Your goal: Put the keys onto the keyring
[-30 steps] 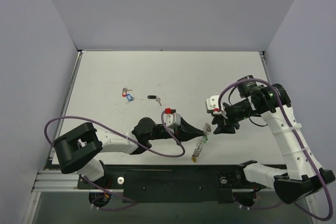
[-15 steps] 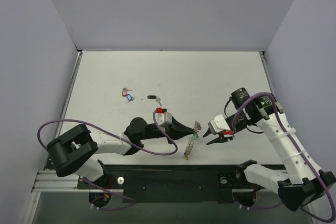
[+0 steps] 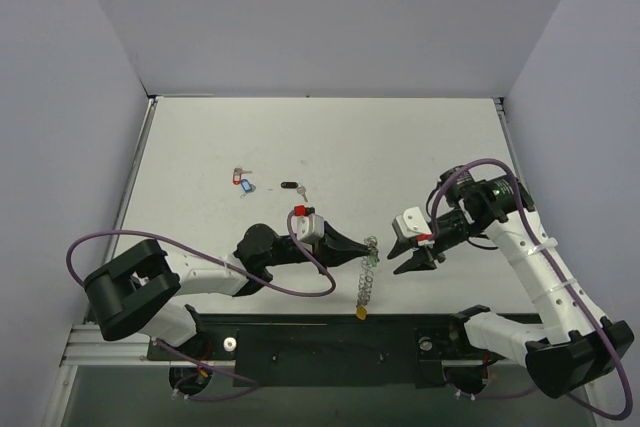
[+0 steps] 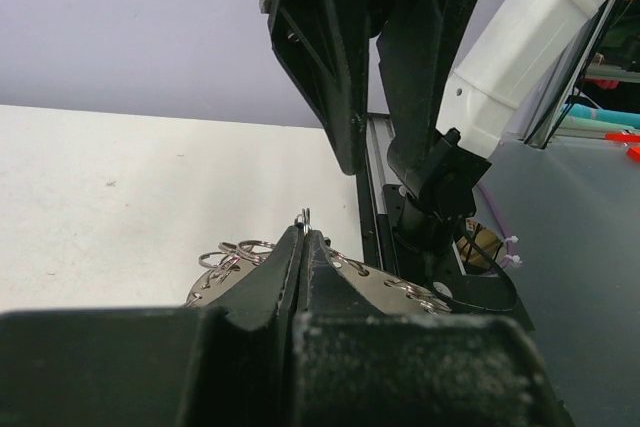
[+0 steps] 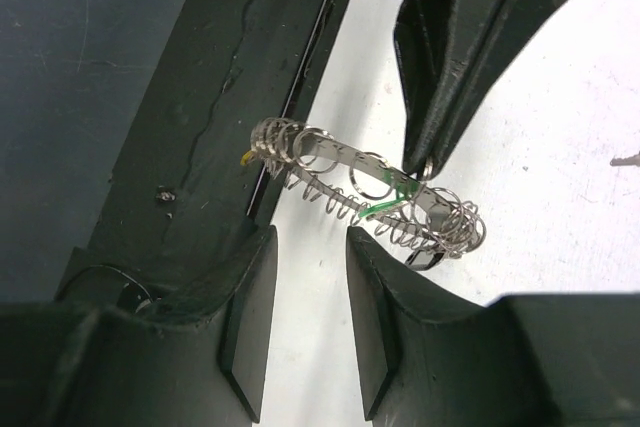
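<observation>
My left gripper (image 3: pixel 366 245) is shut on the top edge of the keyring (image 3: pixel 365 279). The keyring hangs edge-on above the table, a silver band fringed with small loops, with a yellow tag (image 3: pixel 359 314) at its lower end and a green tag (image 5: pixel 385 203) near the grip. In the left wrist view the shut fingertips (image 4: pixel 303 235) pinch one loop. My right gripper (image 3: pixel 405 259) stands open and empty just right of the ring, apart from it. Its pads (image 5: pixel 250 317) frame bare table below the keyring (image 5: pixel 340 160). Loose keys lie far left: red and blue ones (image 3: pixel 241 182) and a black one (image 3: pixel 291 186).
The black base rail (image 3: pixel 330 337) runs along the near table edge right under the hanging ring. Purple cables loop off both arms. Grey walls close the table at the back and sides.
The left gripper drew left with the keyring, which now hangs straighter down. The right gripper swung down and left to stand beside the ring, its jaws slightly narrower.
</observation>
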`<act>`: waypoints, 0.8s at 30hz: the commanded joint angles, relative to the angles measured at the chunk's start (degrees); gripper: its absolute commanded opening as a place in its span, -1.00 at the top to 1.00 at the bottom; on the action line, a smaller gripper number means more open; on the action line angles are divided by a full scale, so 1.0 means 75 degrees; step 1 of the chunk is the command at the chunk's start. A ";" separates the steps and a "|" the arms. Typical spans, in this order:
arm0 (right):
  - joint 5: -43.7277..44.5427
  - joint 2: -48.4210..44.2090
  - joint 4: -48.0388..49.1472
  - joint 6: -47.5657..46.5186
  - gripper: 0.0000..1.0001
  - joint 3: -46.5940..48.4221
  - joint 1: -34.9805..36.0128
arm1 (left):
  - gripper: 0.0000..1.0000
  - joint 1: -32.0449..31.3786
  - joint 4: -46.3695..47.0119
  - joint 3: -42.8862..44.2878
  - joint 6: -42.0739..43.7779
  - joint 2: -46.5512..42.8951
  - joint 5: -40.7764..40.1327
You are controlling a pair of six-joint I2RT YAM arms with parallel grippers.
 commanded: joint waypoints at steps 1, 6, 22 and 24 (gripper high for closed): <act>-0.0276 0.0175 0.0505 0.1113 0.41 -0.0110 -0.0031 | 1.00 0.0038 0.2906 0.0117 -0.0021 -0.0295 0.0093; -0.0194 0.0280 0.1361 0.2040 0.42 -0.0168 -0.0019 | 1.00 0.0037 0.2906 0.0129 -0.0044 -0.0318 0.0093; -0.0065 0.0327 0.2498 0.3225 0.53 -0.0485 0.0250 | 1.00 -0.0009 0.2906 0.0199 -0.0056 -0.0377 0.0105; -0.0053 0.0339 0.2603 0.3342 0.55 -0.0532 0.0309 | 1.00 -0.0009 0.2906 0.0211 -0.0045 -0.0377 0.0105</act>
